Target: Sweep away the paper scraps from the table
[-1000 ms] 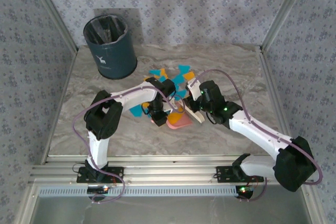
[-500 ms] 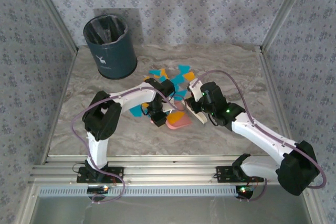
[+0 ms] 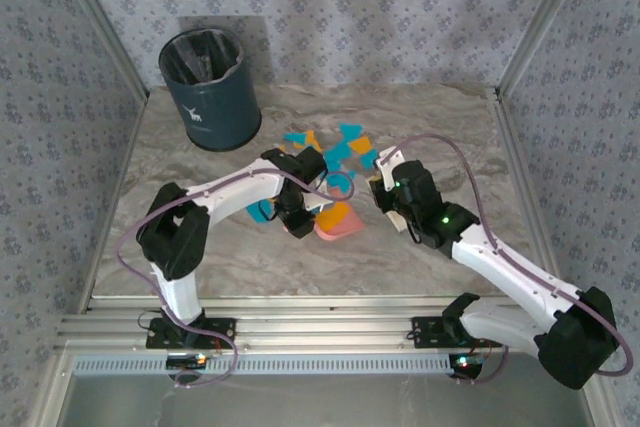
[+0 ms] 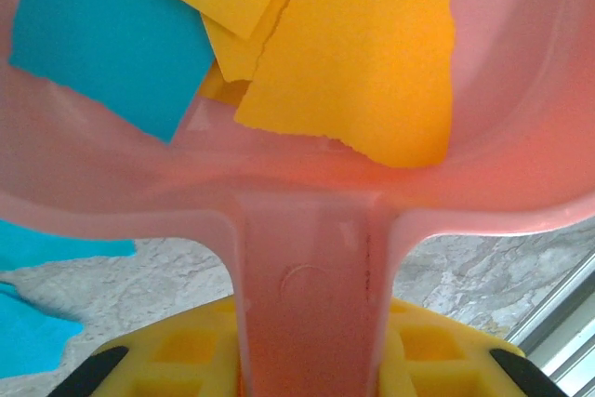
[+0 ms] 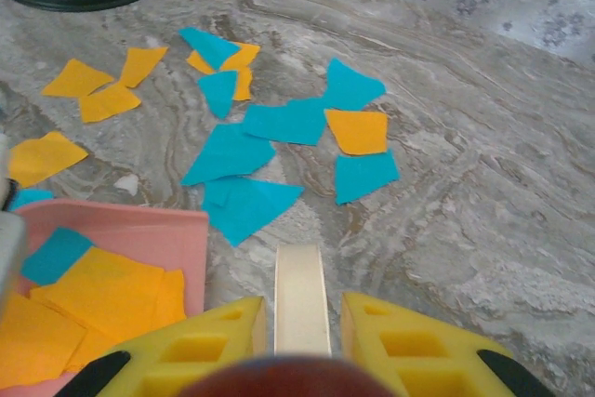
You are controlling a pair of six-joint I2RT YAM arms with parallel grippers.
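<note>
Turquoise and orange paper scraps (image 3: 335, 147) lie scattered on the marble table (image 3: 450, 127) behind both grippers; the right wrist view has them spread ahead (image 5: 279, 123). My left gripper (image 3: 297, 219) is shut on the handle (image 4: 311, 304) of a pink dustpan (image 3: 340, 224). Orange and blue scraps (image 4: 363, 72) lie inside the pan. My right gripper (image 3: 385, 187) is shut on a cream brush handle (image 5: 300, 295), a little right of the dustpan's open edge (image 5: 121, 230).
A dark blue bin (image 3: 210, 87) stands at the back left of the table. Aluminium rails (image 3: 300, 322) run along the near edge, and patterned walls close in the sides. Bare marble lies to the right (image 5: 483, 183) of the scraps.
My right gripper has drawn the brush back to the right, away from the dustpan's mouth. The left arm's elbow has swung left, with the dustpan staying about where it was.
</note>
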